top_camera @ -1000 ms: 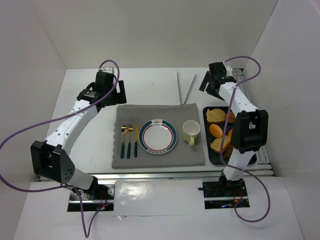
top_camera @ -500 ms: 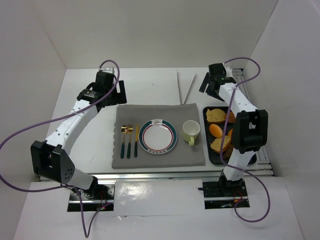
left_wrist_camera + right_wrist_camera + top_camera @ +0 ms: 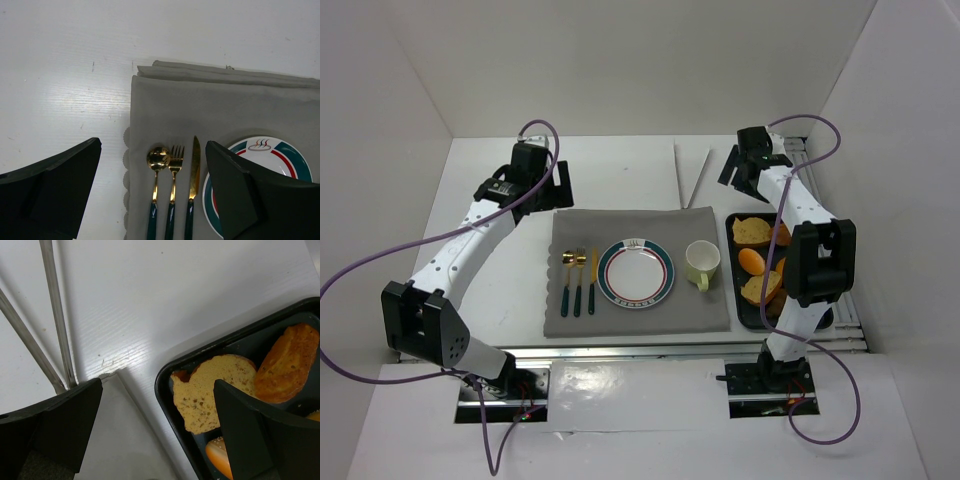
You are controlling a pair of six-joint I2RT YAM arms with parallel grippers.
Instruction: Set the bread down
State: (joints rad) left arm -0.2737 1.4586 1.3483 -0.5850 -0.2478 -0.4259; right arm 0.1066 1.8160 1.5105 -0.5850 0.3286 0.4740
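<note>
The bread has not been placed yet, so the task looks barely begun. The plate (image 3: 636,273) in the middle of the grey placemat (image 3: 580,232) is bare. All the bread visible lies in the black tray (image 3: 240,337) on the right side of the white surface (image 3: 620,170). A pale seeded slice (image 3: 212,392) sits at the tray's far end, a golden roll (image 3: 280,362) is just beside it, and an orange bun (image 3: 753,260) and more pieces lie nearer the arm bases. The right gripper (image 3: 157,385) hangs above the tray's far-left corner with its jaws spread wide and nothing between them. In its wrist view the slice shows just inside the right finger. The left gripper (image 3: 153,143) is also released and empty, and hovers over the far-left corner of the placemat. Below it the spoon (image 3: 157,160), fork (image 3: 175,160) and knife (image 3: 194,165) lie side by side to the left of the plate. A light green cup (image 3: 702,263) stands on the placemat between the plate and the tray, and two thin metal rods (image 3: 692,178) lie on the surface beyond the mat. Judging from this, the whole job is left to do. The right gripper has to come down on a piece, probably the slice, close on it and lift it out. It then has to carry it past the cup and set it down on what is presumably its place, the plate.
</note>
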